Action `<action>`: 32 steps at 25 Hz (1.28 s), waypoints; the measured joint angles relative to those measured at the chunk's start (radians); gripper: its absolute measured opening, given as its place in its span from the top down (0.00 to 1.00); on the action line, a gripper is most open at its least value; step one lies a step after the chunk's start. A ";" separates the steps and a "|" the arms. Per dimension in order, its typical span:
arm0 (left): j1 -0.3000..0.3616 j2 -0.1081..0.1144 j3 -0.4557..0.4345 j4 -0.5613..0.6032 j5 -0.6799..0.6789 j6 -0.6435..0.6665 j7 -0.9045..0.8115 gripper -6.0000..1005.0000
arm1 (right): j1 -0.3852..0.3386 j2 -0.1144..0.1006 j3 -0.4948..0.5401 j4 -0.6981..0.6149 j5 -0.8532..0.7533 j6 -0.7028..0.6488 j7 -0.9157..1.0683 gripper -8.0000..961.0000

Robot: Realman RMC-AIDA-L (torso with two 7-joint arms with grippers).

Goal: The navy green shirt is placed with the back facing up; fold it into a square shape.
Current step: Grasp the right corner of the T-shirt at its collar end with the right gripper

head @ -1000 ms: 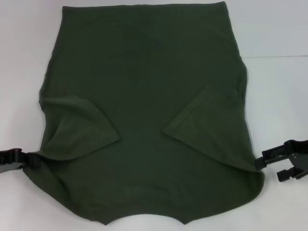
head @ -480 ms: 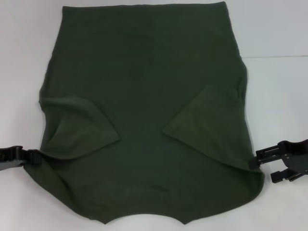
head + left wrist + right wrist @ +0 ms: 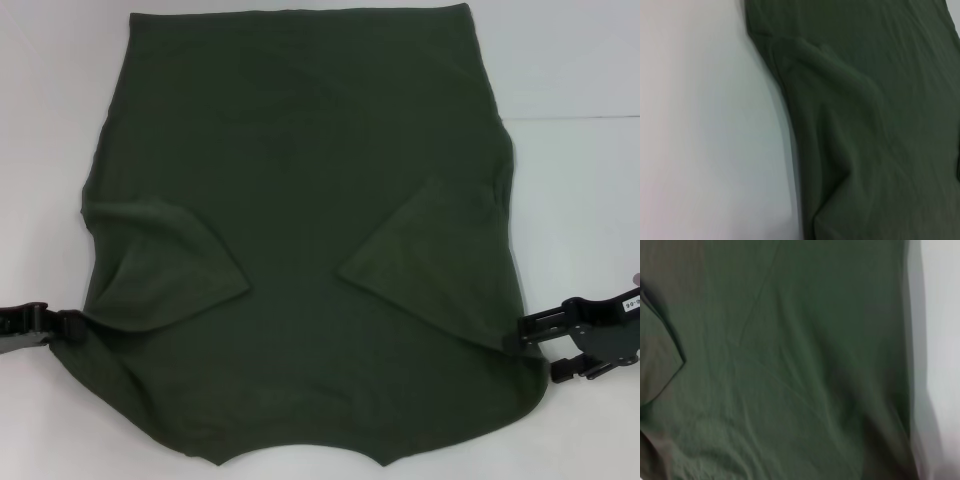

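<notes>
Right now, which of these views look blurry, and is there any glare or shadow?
Head view: sharp, evenly lit, no glare, the navy green shirt very dark. Left wrist view: soft, with a faint shadow along the shirt's edge. Right wrist view: blurriest, edge smeared.

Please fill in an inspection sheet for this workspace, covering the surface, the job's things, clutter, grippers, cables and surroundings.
Surface: white table, bare around the garment.
Job's things: dark green shirt lies spread flat, plain side up, both sleeves folded inward onto the body; no lettering visible.
Clutter: nothing seen.
Grippers: left gripper at the shirt's left edge, near the folded sleeve; right gripper at the shirt's right edge, its fingers apart, one over the cloth edge and one clear of it. Neither has lifted the cloth.
Cables: nothing seen.
Surroundings: a faint seam line crosses the table on the right; nothing else seen.
</notes>
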 joint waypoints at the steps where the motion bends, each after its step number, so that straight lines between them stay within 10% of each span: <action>1: 0.000 0.000 0.000 0.000 0.000 0.000 0.000 0.97 | 0.000 0.002 0.000 0.000 0.000 0.001 -0.001 0.02; 7: -0.003 -0.001 0.000 0.000 -0.001 0.000 0.002 0.97 | 0.003 0.011 -0.019 0.000 -0.008 0.012 -0.001 0.02; 18: -0.012 -0.002 0.000 0.000 -0.003 0.002 0.001 0.97 | 0.000 0.011 -0.012 -0.009 -0.002 0.025 0.007 0.43; 32: -0.017 -0.002 0.000 0.000 -0.003 0.001 0.000 0.97 | 0.005 0.010 -0.007 -0.011 -0.001 0.028 0.010 0.56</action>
